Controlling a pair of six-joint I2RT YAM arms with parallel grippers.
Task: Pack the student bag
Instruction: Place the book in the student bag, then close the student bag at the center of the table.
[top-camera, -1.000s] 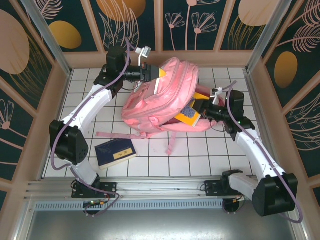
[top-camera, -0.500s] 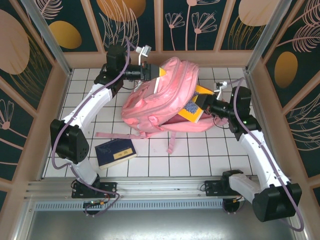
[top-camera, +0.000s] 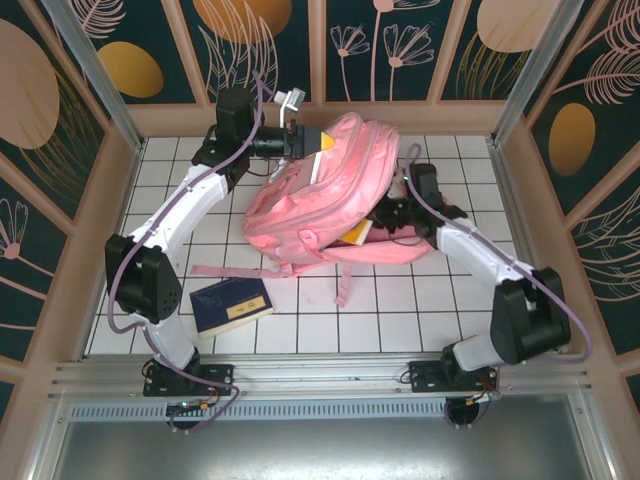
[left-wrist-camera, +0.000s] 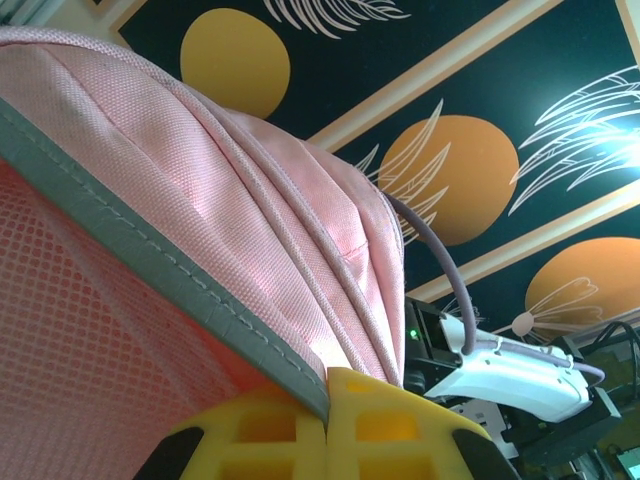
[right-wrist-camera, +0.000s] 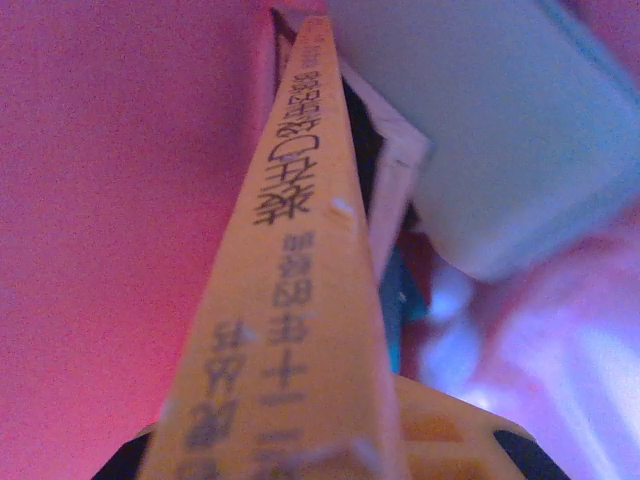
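as left gripper (left-wrist-camera: 327, 425) grips student bag (top-camera: 322, 195), right gripper (right-wrist-camera: 300, 458) holds book (right-wrist-camera: 292, 240)

My right gripper (right-wrist-camera: 300, 455) clamps a yellow book (right-wrist-camera: 300, 230), printed spine facing the camera, with student bag (right-wrist-camera: 110, 200) fabric alongside.

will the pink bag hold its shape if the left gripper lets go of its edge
Probably not: the student bag looks like soft fabric, sagging below the edge pinched by the left gripper, so the opening would likely flop shut. Its loose straps may drag.
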